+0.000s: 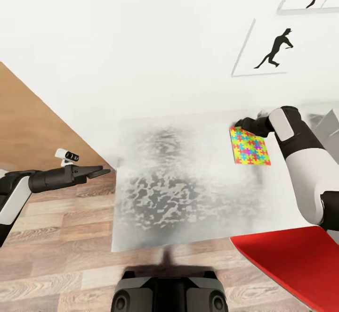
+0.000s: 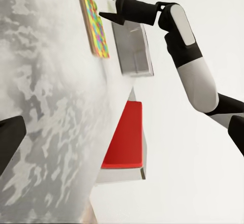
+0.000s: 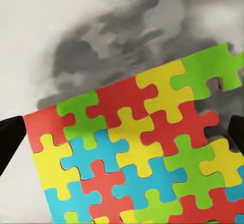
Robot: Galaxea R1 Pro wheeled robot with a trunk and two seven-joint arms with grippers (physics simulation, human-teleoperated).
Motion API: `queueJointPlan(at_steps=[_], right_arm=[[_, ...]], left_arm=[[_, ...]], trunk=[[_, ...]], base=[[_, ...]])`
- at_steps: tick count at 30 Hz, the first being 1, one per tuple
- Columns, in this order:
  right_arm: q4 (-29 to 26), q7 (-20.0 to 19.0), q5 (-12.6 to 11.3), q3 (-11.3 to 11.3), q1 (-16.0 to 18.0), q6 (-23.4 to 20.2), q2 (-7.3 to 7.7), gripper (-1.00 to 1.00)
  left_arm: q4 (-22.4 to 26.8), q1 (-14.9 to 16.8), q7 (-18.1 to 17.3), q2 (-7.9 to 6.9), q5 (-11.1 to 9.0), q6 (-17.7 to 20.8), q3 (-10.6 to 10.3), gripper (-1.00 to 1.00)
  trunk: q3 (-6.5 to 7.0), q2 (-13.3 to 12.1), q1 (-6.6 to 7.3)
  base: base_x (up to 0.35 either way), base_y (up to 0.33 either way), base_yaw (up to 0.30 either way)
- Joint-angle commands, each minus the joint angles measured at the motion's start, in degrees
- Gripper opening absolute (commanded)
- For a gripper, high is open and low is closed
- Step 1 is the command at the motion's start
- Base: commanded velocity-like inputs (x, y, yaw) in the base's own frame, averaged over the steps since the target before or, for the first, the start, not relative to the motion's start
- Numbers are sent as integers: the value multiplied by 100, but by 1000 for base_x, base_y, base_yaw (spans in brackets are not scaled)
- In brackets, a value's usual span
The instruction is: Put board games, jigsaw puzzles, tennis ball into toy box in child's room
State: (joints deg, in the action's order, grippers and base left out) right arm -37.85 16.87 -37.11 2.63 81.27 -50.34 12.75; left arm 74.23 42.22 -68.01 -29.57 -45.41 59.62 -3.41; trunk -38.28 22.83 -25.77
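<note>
One jigsaw puzzle (image 1: 249,147) lies flat near the far right of the table (image 1: 179,194), a thin square of yellow, red, blue and green pieces. My right gripper (image 1: 238,124) hovers open just above its far corner; in the right wrist view the puzzle (image 3: 132,153) spans the gap between both dark fingertips (image 3: 10,140). The left wrist view shows the right gripper (image 2: 104,3) with jaws apart over the puzzle (image 2: 96,23), and the grey toy box (image 2: 133,46) right behind it. My left gripper (image 1: 99,171) hangs open off the table's left edge.
A red chair seat (image 1: 292,260) sits at the table's near right corner, also seen from the left wrist (image 2: 124,137). Part of the toy box (image 1: 329,123) peeks past my right arm. A white wall with framed silhouettes (image 1: 268,48) backs the table. Wooden floor (image 1: 56,255) lies left.
</note>
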Motion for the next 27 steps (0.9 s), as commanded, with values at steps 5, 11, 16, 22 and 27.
queueJointPlan(at_steps=[5, 11, 16, 22, 27], right_arm=[[-4, 53, -77, 27, 3, -11, 6, 100], [-4, 53, -77, 27, 1, -11, 8, 100], [-4, 53, -77, 27, -3, -11, 3, 100], [-4, 53, -77, 27, -5, -11, 0, 100], [-4, 53, -77, 27, -6, -11, 0, 100]], left_arm=[[-4, 5, -11, -5, -5, 32, -11, 100], [-3, 5, -11, -5, -3, 32, -11, 100], [-1, 5, -11, -5, -3, 32, -11, 100], [-4, 5, -11, -5, -3, 32, -11, 100], [-4, 5, -11, -5, -3, 32, -11, 100]], trunk=[[-8, 9, -1], [-8, 9, -1], [-8, 9, -1], [-8, 9, -1], [-8, 9, -1]], base=[[-212, 197, 0], [-218, 216, 0], [-218, 222, 0], [-207, 229, 0], [-170, 240, 0]])
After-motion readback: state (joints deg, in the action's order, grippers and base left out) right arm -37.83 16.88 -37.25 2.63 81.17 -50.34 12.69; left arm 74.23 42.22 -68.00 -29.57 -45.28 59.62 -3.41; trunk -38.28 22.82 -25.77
